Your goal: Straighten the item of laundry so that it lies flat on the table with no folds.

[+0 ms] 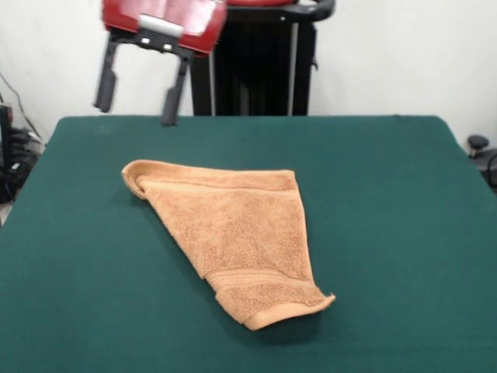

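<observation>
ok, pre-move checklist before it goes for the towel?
1. Gripper open and empty: ok.
2. Gripper clear of the orange-tan terry-cloth towel, raised above the far edge: ok.
3. Towel flat with no folds: not ok, it is folded into a rough triangle.
4. Towel fully on the dark green felt-topped table: ok.
5. A loose layer edge to grasp: cannot tell.

text: none readable | labels: none (towel, table unmarked)
</observation>
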`<move>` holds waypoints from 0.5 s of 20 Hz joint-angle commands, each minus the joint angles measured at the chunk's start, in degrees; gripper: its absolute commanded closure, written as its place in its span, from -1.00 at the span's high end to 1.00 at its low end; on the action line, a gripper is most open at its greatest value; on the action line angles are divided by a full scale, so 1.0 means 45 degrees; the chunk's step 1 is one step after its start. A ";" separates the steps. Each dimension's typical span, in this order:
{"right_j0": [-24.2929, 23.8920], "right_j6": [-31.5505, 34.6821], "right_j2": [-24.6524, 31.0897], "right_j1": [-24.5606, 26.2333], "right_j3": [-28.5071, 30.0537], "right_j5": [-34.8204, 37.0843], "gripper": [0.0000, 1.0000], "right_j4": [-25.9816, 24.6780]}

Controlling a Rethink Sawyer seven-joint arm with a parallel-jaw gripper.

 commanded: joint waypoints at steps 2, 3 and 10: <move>-0.0411 0.2068 0.1968 -0.0013 0.2228 -0.0444 1.00 -0.0506; -0.0416 0.2074 0.1975 0.0010 0.2235 -0.0499 1.00 -0.0526; -0.0379 0.1948 0.1954 0.0044 0.2235 -0.0422 1.00 -0.0559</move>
